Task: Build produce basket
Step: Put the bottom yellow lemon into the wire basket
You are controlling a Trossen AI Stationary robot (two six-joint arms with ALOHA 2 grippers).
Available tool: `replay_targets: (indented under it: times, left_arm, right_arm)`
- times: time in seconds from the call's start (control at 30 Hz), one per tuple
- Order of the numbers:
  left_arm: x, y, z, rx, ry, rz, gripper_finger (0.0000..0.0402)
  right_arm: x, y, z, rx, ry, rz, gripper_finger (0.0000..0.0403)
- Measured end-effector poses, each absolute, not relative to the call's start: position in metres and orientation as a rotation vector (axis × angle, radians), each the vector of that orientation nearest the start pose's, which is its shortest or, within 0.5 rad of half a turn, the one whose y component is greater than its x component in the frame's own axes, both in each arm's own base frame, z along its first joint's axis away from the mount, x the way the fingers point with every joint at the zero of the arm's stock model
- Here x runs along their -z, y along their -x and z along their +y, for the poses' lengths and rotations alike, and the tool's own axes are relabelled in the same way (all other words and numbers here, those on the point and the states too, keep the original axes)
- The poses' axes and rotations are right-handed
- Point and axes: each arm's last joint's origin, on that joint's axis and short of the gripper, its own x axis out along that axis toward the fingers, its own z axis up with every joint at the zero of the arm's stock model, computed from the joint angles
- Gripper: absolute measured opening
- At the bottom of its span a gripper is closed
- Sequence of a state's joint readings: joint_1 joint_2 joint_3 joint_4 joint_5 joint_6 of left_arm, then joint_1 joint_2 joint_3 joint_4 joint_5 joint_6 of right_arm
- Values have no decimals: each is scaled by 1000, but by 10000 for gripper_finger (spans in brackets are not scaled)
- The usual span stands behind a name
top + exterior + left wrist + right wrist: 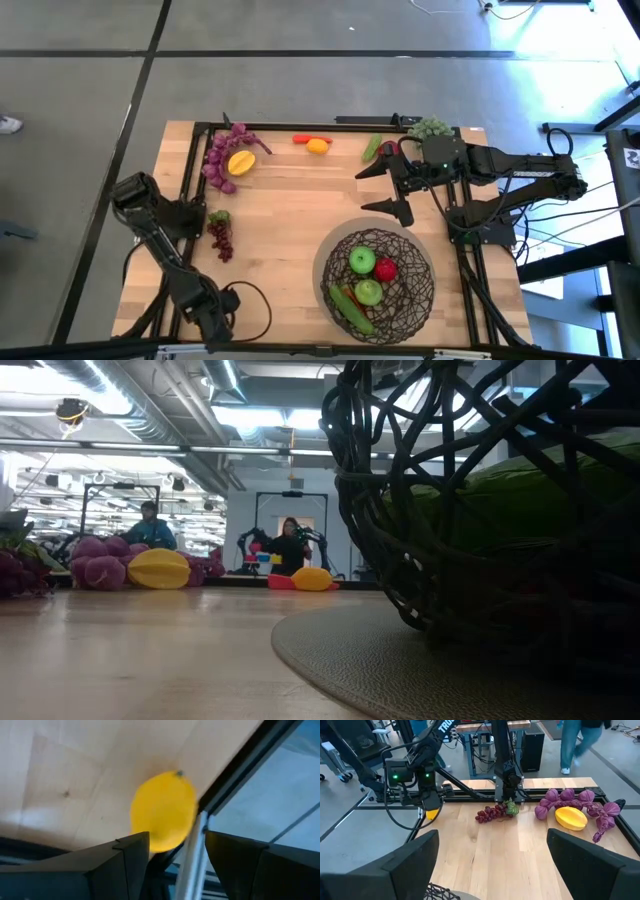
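Currently on the tabletop [290, 210], listed from its left edge to its right:

1. Left end effector [215, 318], at the near left corner by the black frame rail. It is clamped on a yellow lemon [162, 812], one finger on each side.
2. Red grapes [220, 238] with a green leaf, lying loose near the left edge.
3. Purple grapes [220, 160], a sprawling bunch at the far left corner, with a yellow fruit [240, 162] touching it on the right side.
4. Red chili [302, 139] and a small orange-yellow fruit [318, 146], touching each other at the far edge.
5. Green elongated vegetable [372, 148], lying slantwise just left of the right arm.
6. Right end effector [385, 190], above bare wood between that vegetable and the basket. Its fingers are spread wide with nothing between them.
7. Basket [328, 265] of dark woven wire, standing on a round grey mat [340, 660] at the near right. Contents:
   - green apple [362, 260]
   - red apple [386, 269]
   - second green apple [369, 291]
   - green cucumber [352, 308] along the near left wall
8. Green grapes [430, 127], at the far right corner behind the right arm.
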State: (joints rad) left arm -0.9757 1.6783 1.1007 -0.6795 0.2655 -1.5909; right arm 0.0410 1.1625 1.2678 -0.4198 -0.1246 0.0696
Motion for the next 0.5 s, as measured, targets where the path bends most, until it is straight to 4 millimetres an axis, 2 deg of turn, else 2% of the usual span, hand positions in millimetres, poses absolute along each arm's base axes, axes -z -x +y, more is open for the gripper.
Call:
replay_targets:
  times: [0.2, 0.5]
  left_arm:
    - [-191, -171, -265, -181, 736, 1599, 184]
    - [-191, -170, -267, -204, 775, 1600, 184]
  right_arm:
    - [-401, -244, 14, -153, -82, 323, 365]
    - [-401, -244, 14, -153, -82, 319, 365]
